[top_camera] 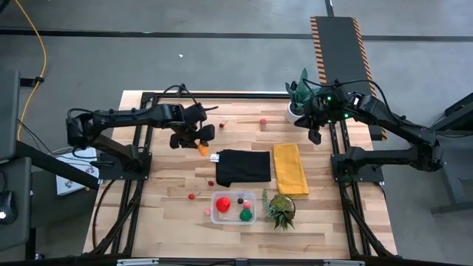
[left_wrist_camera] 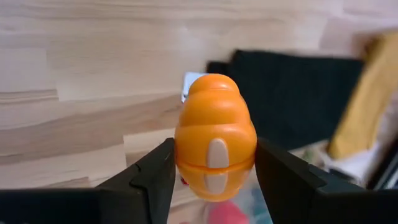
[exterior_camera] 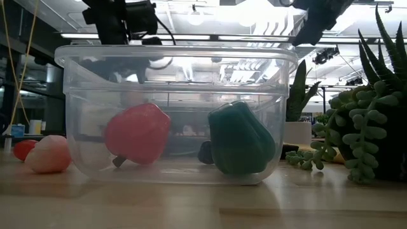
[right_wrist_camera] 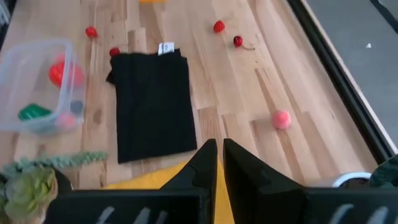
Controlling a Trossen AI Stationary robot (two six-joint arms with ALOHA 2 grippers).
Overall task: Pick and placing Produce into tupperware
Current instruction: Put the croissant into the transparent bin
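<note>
Wooden slatted table, concrete floor around it.

Left gripper: fingers partly spread, clamped either side of an orange toy vegetable, held in the air up-table and left of the tub.

Tub contents: red pepper, green pepper, a dark berry between them.

Black cloth: between gripper and tub.

Right gripper: fingers closed, empty, far up-table right of the tub.

Risk: smooth rounded toy could slip from the pads in transit, or strike the rim and bounce out if released off-centre.
</note>
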